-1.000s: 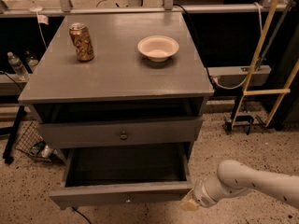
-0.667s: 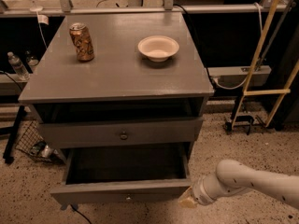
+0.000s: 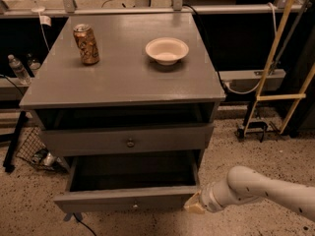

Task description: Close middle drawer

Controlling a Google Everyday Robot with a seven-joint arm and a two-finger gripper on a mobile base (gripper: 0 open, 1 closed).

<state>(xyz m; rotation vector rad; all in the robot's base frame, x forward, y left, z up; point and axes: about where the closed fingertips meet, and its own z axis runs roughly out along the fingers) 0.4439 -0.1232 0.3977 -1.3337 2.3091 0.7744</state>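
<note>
The middle drawer (image 3: 123,199) of the grey cabinet stands pulled out. Its dark inside (image 3: 133,171) is open to view and a small pale knob (image 3: 134,206) sits at the centre of its front. My gripper (image 3: 195,204) is at the end of the white arm (image 3: 256,188), which comes in from the lower right. The gripper is at the right end of the drawer front, touching it or very close to it.
Above the open drawer is a shut grey drawer with a dark knob (image 3: 130,142). On the cabinet top (image 3: 123,77) stand a can (image 3: 86,44) and a pale bowl (image 3: 167,50). A wooden frame (image 3: 275,58) leans at the right. A wire basket (image 3: 34,151) and a black leg (image 3: 12,144) are at the left.
My gripper has moved a little left and up, closer to the right end of the drawer front. The drawer is a little further in than before.
</note>
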